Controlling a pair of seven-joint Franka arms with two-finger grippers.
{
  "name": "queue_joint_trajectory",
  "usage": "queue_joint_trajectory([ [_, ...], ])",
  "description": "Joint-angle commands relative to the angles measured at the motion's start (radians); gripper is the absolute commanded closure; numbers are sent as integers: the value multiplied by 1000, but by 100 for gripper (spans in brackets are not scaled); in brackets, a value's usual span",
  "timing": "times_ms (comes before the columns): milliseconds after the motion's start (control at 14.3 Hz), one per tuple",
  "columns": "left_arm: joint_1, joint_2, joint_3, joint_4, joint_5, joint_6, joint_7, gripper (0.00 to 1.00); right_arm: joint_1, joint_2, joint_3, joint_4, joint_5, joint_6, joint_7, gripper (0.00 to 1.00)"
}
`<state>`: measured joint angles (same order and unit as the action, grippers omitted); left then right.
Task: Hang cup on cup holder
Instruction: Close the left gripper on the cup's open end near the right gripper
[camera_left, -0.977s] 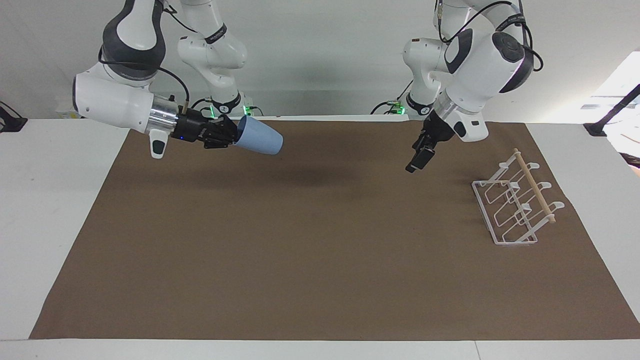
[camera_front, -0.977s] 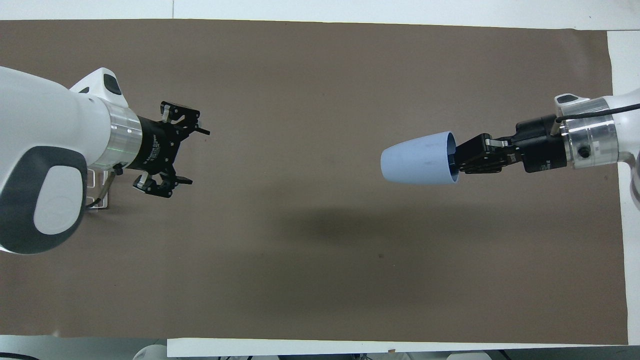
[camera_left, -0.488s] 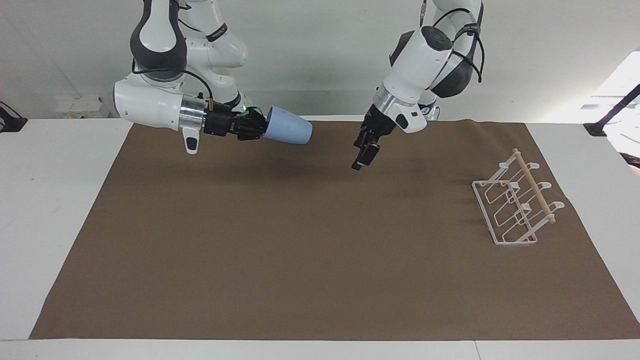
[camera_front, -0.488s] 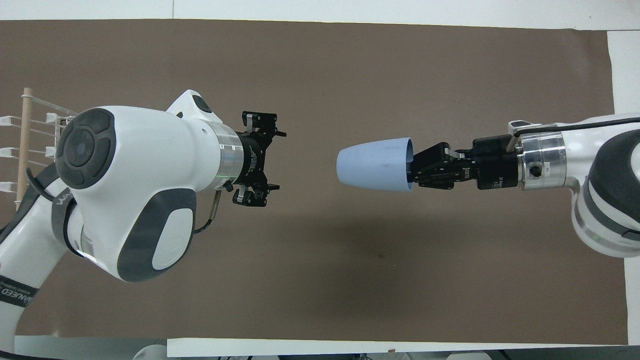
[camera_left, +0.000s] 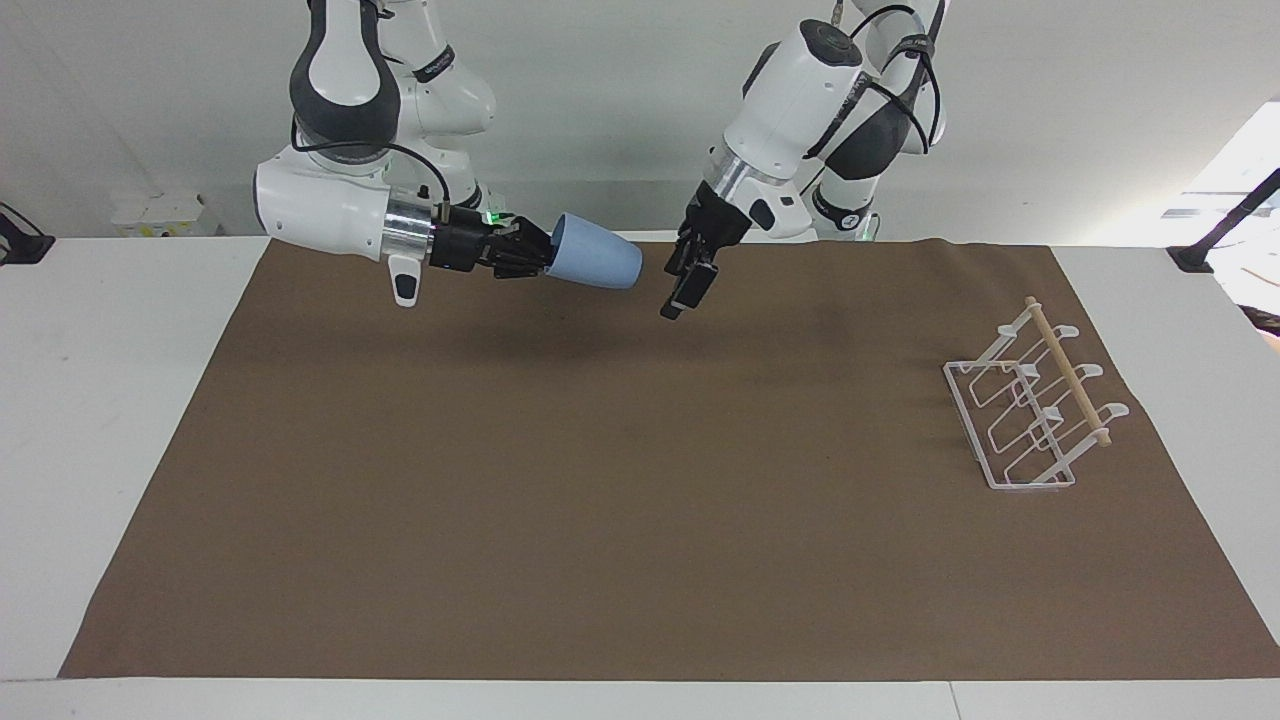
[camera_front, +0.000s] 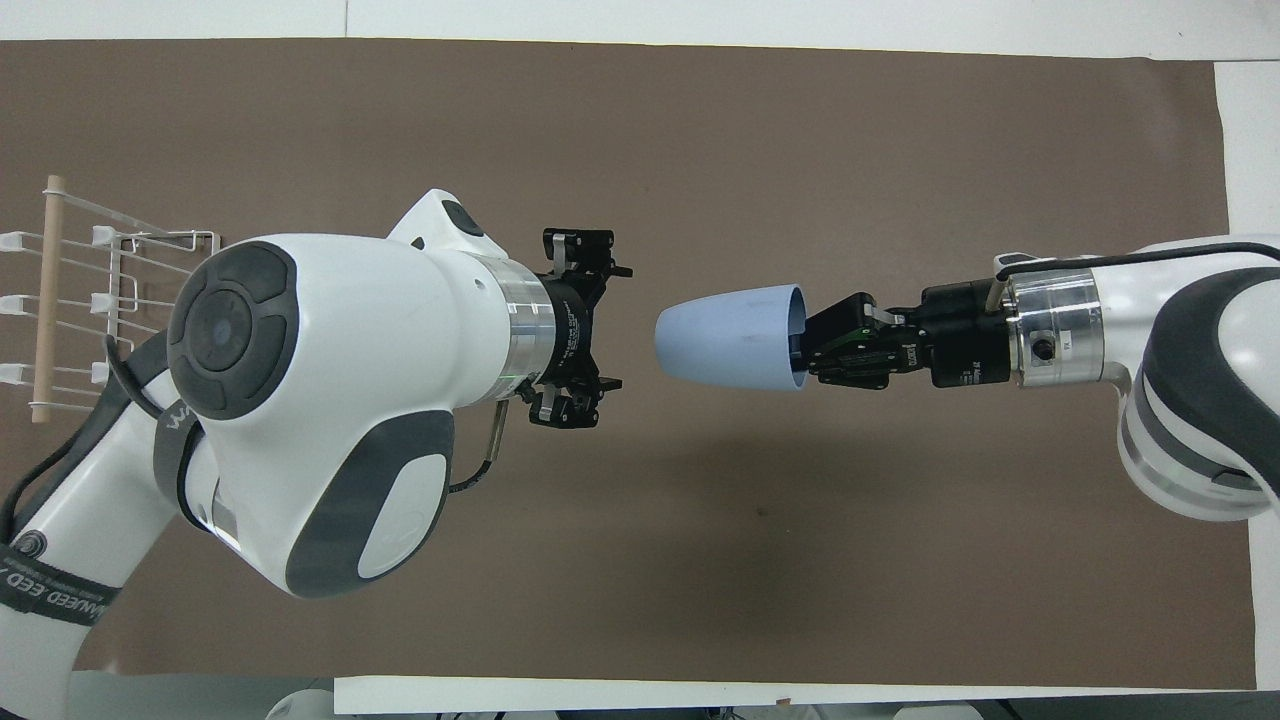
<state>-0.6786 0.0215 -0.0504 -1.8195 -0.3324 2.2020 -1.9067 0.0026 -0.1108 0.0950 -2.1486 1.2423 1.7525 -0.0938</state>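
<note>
cup (camera_left: 597, 265) — on its side in the air over the middle of the table, rim clenched in the right gripper's (camera_left: 535, 262) jaws, base toward the left gripper (camera_left: 683, 292) | left gripper — jaws spread, just beside the cup's base, apart | cup holder (camera_left: 1030, 410) — on the table at the left arm's end

The right gripper (camera_left: 535, 259) has carried the blue cup (camera_left: 597, 265) sideways, up in the air, toward the middle of the brown mat (camera_left: 640, 520). The left gripper (camera_left: 684, 290), fingers spread wide, has swung away from the rack and now sits just beside the cup's bottom.
</note>
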Motion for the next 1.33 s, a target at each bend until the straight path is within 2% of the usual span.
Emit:
queue_joint_trajectory([
  [0, -28, 20, 10, 31, -7, -1, -40, 0, 4, -24, 3, -28, 29, 19, 8, 100],
  [767, -136, 27, 10, 32, -10, 100, -138, 0, 13, -24, 3, -28, 29, 24, 11, 100],
  [1256, -147, 78, 10, 106, -11, 117, -204, 1, 11, -23, 3, -28, 28, 21, 11, 100],
])
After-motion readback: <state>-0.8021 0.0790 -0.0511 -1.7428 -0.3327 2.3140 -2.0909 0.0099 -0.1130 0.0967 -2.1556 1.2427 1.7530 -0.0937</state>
